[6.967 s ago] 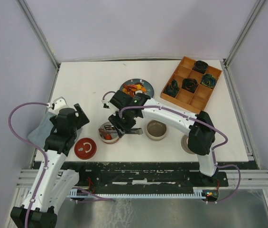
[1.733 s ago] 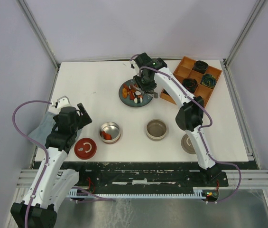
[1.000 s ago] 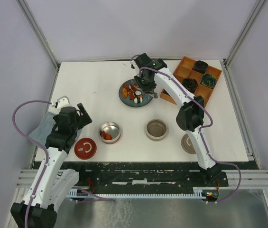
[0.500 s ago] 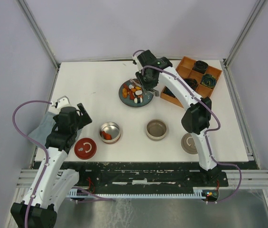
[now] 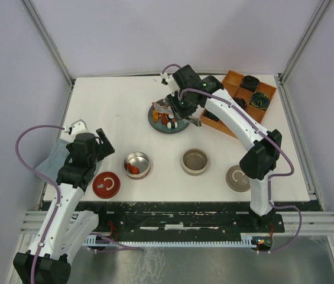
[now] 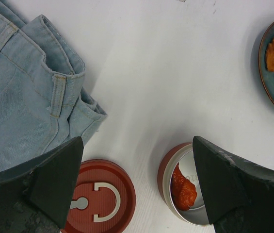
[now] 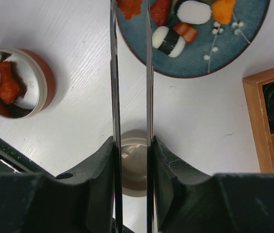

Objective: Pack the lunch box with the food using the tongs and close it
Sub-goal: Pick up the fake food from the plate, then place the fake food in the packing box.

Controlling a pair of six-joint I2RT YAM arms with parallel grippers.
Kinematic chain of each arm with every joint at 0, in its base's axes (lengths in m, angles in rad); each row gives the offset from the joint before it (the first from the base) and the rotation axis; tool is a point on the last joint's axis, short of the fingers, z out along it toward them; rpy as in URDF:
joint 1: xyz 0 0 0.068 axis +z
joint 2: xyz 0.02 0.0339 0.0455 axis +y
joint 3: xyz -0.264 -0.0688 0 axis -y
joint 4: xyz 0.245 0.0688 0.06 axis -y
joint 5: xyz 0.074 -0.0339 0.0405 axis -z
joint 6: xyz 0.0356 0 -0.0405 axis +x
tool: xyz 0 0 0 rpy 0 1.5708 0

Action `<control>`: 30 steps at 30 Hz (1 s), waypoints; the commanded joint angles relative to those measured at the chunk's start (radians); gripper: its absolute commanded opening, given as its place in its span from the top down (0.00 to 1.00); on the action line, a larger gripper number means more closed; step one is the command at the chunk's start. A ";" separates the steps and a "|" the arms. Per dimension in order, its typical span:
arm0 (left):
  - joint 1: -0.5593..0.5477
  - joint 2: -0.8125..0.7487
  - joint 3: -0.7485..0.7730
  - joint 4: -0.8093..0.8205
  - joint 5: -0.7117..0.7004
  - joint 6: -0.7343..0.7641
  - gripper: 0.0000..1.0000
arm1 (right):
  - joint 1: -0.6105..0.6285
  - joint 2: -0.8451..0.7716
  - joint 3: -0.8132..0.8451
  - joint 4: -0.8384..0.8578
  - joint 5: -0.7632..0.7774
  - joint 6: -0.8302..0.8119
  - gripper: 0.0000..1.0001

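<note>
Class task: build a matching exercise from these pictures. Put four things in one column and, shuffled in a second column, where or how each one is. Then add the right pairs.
Column 1
1. tongs
2. red lid
3. jeans
4. blue plate

Column 2
A. crumpled at the left edge of the table
B. carries several food pieces
C. gripped by the right gripper
D. lies flat beside the open tin

Pairs: 1-C, 2-D, 3-A, 4-B

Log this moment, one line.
right fingers: shut on tongs, at plate | left fingers: open, near red lid | tin: one red piece
</note>
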 commanded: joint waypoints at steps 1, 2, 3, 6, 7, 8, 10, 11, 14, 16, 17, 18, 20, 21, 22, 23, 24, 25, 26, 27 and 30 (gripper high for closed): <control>0.003 -0.014 0.010 0.038 -0.015 0.007 0.00 | 0.100 -0.130 -0.067 0.064 -0.033 -0.088 0.65; 0.003 -0.015 0.010 0.035 -0.018 0.006 0.00 | 0.121 -0.141 -0.083 0.066 -0.030 -0.101 0.65; 0.003 -0.019 0.011 0.036 -0.023 0.005 0.00 | 0.139 -0.149 -0.094 0.064 -0.025 -0.108 0.65; 0.003 -0.029 0.011 0.032 -0.035 0.002 0.00 | 0.192 -0.164 -0.114 0.049 -0.025 -0.123 0.65; 0.003 -0.033 0.011 0.032 -0.040 0.001 0.00 | 0.209 -0.170 -0.126 0.043 -0.021 -0.129 0.65; 0.003 -0.037 0.011 0.030 -0.047 0.000 0.00 | 0.225 -0.174 -0.136 0.036 -0.016 -0.133 0.64; 0.003 -0.046 0.011 0.029 -0.058 -0.003 0.00 | 0.252 -0.186 -0.164 0.031 -0.010 -0.136 0.64; 0.002 -0.051 0.011 0.029 -0.063 -0.003 0.00 | 0.265 -0.193 -0.182 0.031 -0.009 -0.139 0.64; 0.003 -0.068 0.011 0.028 -0.076 -0.007 0.00 | 0.296 -0.210 -0.242 0.032 -0.010 -0.141 0.64; 0.003 -0.076 0.011 0.025 -0.088 -0.011 0.00 | 0.319 -0.215 -0.274 0.029 -0.012 -0.145 0.64; 0.002 -0.080 0.011 0.025 -0.095 -0.013 0.00 | 0.329 -0.216 -0.285 0.026 -0.010 -0.146 0.64; 0.003 -0.082 0.011 0.022 -0.098 -0.014 0.00 | 0.338 -0.217 -0.298 0.027 -0.011 -0.146 0.64; 0.003 -0.087 0.011 0.021 -0.105 -0.017 0.01 | 0.356 -0.220 -0.320 0.035 -0.016 -0.146 0.64; 0.003 -0.088 0.011 0.022 -0.106 -0.017 0.00 | 0.363 -0.221 -0.331 0.043 -0.016 -0.144 0.64; 0.003 -0.087 0.011 0.021 -0.107 -0.018 0.00 | 0.370 -0.218 -0.338 0.047 -0.016 -0.141 0.64; 0.003 -0.087 0.011 0.020 -0.108 -0.019 0.00 | 0.377 -0.215 -0.342 0.051 -0.016 -0.140 0.64; 0.003 -0.087 0.011 0.019 -0.107 -0.019 0.00 | 0.385 -0.210 -0.343 0.055 -0.013 -0.138 0.64; 0.003 -0.086 0.011 0.020 -0.106 -0.019 0.00 | 0.391 -0.204 -0.343 0.059 -0.012 -0.136 0.64; 0.003 -0.086 0.011 0.021 -0.106 -0.019 0.00 | 0.395 -0.199 -0.343 0.064 -0.009 -0.132 0.64; 0.003 -0.085 0.011 0.021 -0.105 -0.019 0.01 | 0.399 -0.193 -0.342 0.068 -0.006 -0.131 0.64; 0.003 -0.083 0.011 0.021 -0.103 -0.018 0.01 | 0.409 -0.169 -0.332 0.074 0.017 -0.129 0.64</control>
